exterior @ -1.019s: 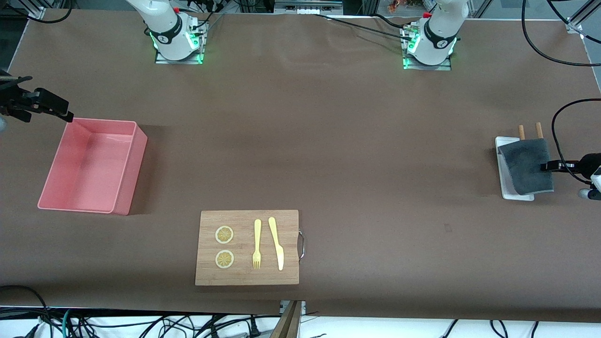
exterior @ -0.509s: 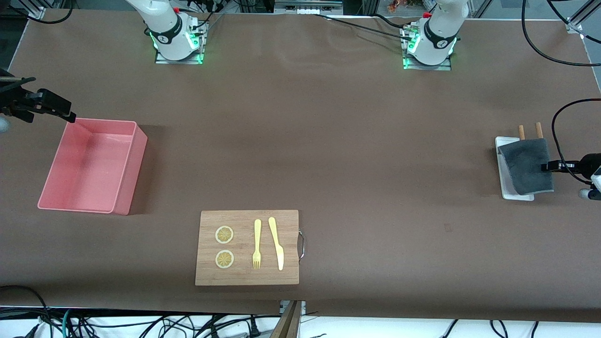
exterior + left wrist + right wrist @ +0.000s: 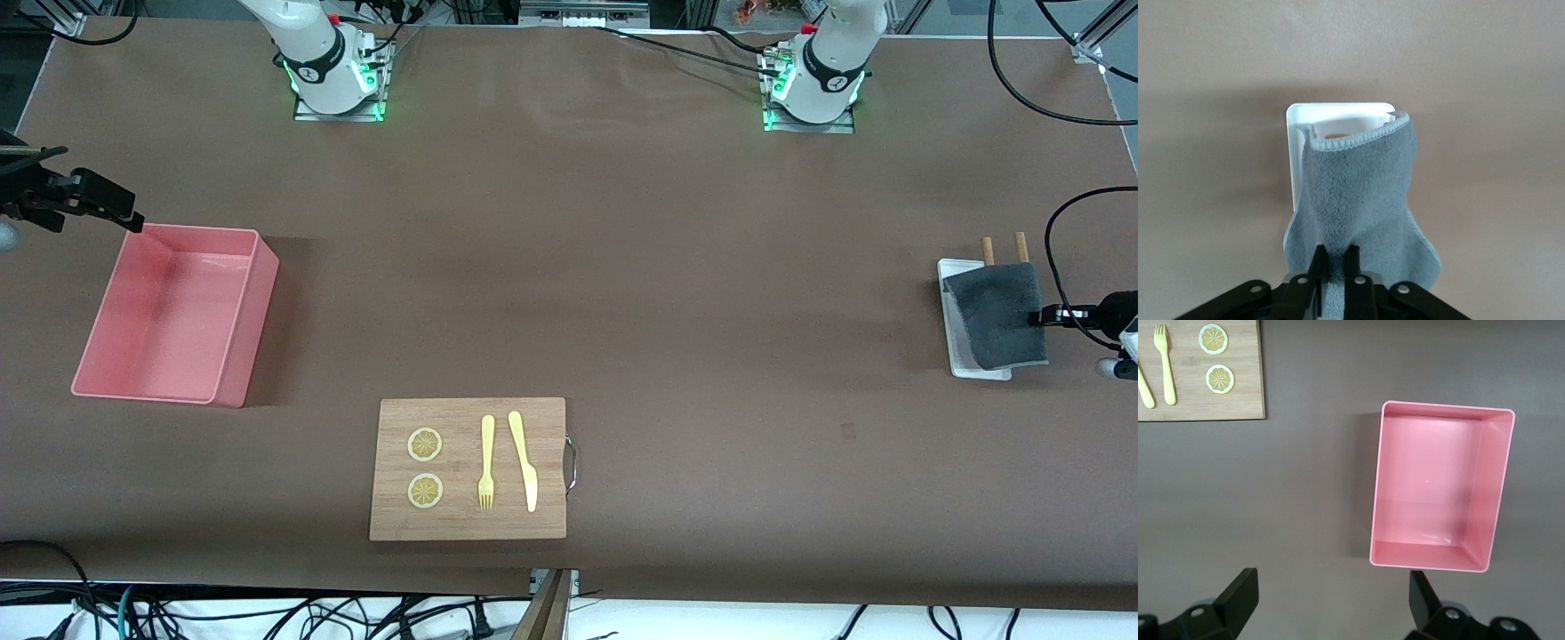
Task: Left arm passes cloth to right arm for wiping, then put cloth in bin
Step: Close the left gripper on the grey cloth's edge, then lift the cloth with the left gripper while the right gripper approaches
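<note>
The dark grey cloth (image 3: 994, 313) lies draped over a small white tray (image 3: 955, 357) at the left arm's end of the table. My left gripper (image 3: 1037, 316) is low at the cloth's edge. In the left wrist view the left gripper (image 3: 1335, 252) is shut on a pinched fold of the cloth (image 3: 1358, 187), which trails over the tray (image 3: 1295, 133). The pink bin (image 3: 260, 276) stands at the right arm's end with nothing in it. My right gripper (image 3: 98, 203) hangs open above the table beside the bin. In the right wrist view the right gripper (image 3: 1333, 581) holds nothing, with the bin (image 3: 1493, 487) below it.
A wooden cutting board (image 3: 467, 526) with a wire handle lies near the front edge. It carries a yellow fork (image 3: 486, 462), a yellow knife (image 3: 523, 460) and two lemon slices (image 3: 425, 444). Two short wooden sticks (image 3: 988, 250) poke out from under the cloth by the tray.
The left gripper's fingers have closed on the cloth's edge, drawing it into a fold. The right arm has barely moved.
</note>
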Available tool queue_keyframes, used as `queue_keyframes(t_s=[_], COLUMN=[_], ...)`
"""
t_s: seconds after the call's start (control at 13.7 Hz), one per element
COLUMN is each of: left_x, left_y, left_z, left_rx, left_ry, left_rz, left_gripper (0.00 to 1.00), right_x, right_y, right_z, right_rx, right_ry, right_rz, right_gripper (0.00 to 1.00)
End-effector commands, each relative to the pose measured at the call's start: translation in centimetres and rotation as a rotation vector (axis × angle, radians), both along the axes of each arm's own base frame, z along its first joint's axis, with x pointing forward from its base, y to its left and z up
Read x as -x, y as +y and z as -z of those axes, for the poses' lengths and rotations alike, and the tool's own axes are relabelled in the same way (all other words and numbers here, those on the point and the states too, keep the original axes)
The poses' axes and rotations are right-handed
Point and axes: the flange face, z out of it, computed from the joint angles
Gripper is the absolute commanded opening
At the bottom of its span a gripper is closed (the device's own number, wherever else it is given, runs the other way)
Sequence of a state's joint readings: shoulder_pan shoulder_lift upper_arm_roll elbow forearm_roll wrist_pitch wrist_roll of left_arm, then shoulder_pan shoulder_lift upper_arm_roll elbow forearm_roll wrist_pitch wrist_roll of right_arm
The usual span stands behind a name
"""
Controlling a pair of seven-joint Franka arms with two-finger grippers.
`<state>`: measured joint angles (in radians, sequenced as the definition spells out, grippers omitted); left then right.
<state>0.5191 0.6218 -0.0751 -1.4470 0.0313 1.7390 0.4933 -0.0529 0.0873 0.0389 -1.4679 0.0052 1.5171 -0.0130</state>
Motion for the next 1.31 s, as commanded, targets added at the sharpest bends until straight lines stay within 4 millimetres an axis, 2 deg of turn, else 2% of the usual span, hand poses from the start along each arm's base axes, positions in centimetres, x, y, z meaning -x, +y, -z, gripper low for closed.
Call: queue_keyframes(t_s=[0.0,0.51,0.58,0.73,0.8,0.95,1.24], left_x=[-0.2,-0.3,-0.3,-1.2,-1.9,-2.7,-5.5], left_y=[0.1,-0.1,-0.5,-1.9,-3.7,-7.0,-17.5], left_z=[-0.3,-0.6,-1.1,-4.7,-6.2,-7.8,-9.2], left_rx=[0.025,0.03,0.052,0.097,0.138,0.203,0.366], left_ry=[-0.012,-0.011,-0.011,-0.007,0.004,0.035,0.105], left_rz=[0.001,-0.002,-0.013,-0.015,-0.005,-0.037,-0.194], left_gripper=[0.0,0.0,0.0,0.0,0.0,0.0,0.0], right_x=[-0.2,-0.3,-0.3,-0.3,-0.3,-0.5,-0.5], right_y=[0.2,0.2,0.1,0.2,0.3,0.3,0.5], right_z=[-0.4,-0.4,-0.4,-0.4,-0.4,-0.5,-0.5], right_rx=[-0.012,-0.01,-0.012,-0.012,-0.012,-0.012,-0.012], right_ry=[-0.003,-0.004,-0.004,-0.004,-0.004,-0.017,-0.02], right_rz=[0.009,0.009,0.011,0.012,0.008,0.008,0.003], right_gripper=[1.0,1.0,1.0,1.0,1.0,1.0,1.0])
